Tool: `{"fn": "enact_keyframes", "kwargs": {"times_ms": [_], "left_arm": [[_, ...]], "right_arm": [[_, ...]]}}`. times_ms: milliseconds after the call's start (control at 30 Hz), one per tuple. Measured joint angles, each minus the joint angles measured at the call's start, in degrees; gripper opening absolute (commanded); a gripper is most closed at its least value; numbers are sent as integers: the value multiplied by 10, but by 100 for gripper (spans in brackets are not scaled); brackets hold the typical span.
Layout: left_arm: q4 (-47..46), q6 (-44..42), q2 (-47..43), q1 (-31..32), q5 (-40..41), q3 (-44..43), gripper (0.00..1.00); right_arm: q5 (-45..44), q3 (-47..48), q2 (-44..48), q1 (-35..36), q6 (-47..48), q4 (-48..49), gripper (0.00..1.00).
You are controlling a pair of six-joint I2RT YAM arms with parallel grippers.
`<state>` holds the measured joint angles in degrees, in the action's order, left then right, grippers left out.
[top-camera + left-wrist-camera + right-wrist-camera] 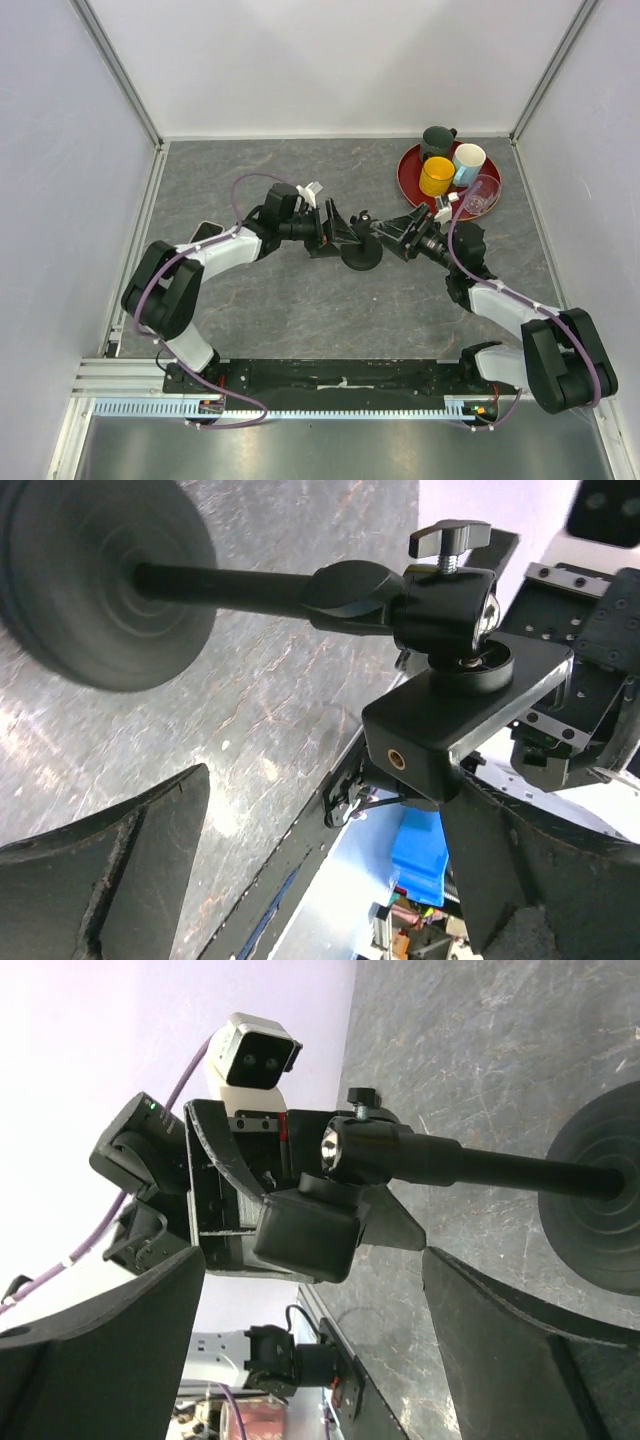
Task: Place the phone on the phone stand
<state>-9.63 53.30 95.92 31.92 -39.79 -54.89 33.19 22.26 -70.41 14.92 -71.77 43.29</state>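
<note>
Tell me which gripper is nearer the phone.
Left. The left gripper sits right of the phone, at the phone stand's left side; the right gripper is beyond the stand.

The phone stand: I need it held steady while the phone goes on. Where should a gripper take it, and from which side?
Probably the thin post of the phone stand, between the disc base and the ball-joint head, approached level from the side with the jaws across it. The post is narrow, straight and bare, and gripping there leaves the cradle free.
</note>
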Motion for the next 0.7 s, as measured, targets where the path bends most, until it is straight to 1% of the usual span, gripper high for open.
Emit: {"fn": "enact_keyframes", "kwargs": {"times_ms": [133, 267, 333, 467, 567, 600, 633, 700], "left_arm": [[98, -34, -59, -10, 29, 0, 100], [182, -79, -170, -38, 60, 15, 100], [215, -101, -230, -57, 67, 25, 98], [233, -115, -263, -78, 61, 31, 97], [233, -115, -269, -77, 50, 49, 97], [234, -115, -272, -77, 47, 59, 96], [237, -115, -278, -77, 46, 68, 96], [241, -115, -291, -77, 39, 81, 96]], "right_arm": [[16, 10, 31, -2, 47, -43, 98], [18, 30, 80, -6, 136, -139, 98], [18, 45, 94, -6, 177, -181, 98], [22, 88, 78, -6, 226, -242, 98], [30, 106, 50, -6, 223, -241, 97], [31, 110, 39, -6, 219, -240, 95], [32, 110, 30, -6, 213, -236, 89], [33, 110, 13, -6, 198, -231, 81]]}}
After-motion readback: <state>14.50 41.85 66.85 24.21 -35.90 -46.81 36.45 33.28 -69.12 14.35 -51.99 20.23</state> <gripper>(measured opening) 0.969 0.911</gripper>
